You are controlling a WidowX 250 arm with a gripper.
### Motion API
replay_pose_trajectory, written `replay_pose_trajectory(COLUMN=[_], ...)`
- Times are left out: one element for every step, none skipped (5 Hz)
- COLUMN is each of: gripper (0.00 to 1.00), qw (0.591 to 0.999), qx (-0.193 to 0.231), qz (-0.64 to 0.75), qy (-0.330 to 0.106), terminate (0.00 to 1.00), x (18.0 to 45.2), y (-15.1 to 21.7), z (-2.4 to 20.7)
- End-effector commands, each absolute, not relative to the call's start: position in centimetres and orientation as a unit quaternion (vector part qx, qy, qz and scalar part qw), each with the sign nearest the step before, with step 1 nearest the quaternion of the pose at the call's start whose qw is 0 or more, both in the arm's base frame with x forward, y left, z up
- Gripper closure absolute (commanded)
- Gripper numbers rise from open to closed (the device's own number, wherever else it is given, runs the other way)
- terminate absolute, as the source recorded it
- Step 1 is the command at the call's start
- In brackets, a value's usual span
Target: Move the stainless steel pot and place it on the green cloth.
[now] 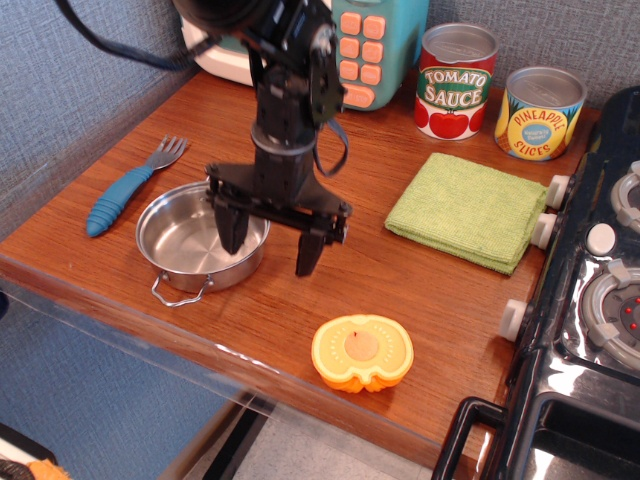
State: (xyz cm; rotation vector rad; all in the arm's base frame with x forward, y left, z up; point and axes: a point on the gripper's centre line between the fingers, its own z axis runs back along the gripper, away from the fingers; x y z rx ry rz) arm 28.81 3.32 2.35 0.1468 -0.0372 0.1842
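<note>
The stainless steel pot (190,240) sits on the wooden counter at the left, a wire loop handle facing the front edge. The green cloth (465,208) lies folded to the right, near the stove. My black gripper (270,245) is open and straddles the pot's right rim: one finger hangs inside the pot, the other outside it over the wood. It holds nothing.
A blue-handled fork (130,184) lies left of the pot. An orange toy pumpkin half (361,352) sits near the front edge. Tomato sauce (455,80) and pineapple (540,112) cans stand at the back. A toy microwave (360,45) is behind the arm; the stove (600,300) is at the right.
</note>
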Motion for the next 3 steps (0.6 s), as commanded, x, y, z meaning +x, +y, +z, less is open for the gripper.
replay_pose_trajectory(gripper=[0.0, 1.0, 1.0], qw=[0.992, 0.993, 0.994], qx=[0.076, 0.063, 0.058], qz=[0.1, 0.095, 0.088], qy=[-0.03, -0.035, -0.039], terminate=[0.0, 0.0, 0.0], x=[29.65, 29.61, 29.54], y=[4.29, 3.98, 3.73], z=[2.29, 2.44, 2.69])
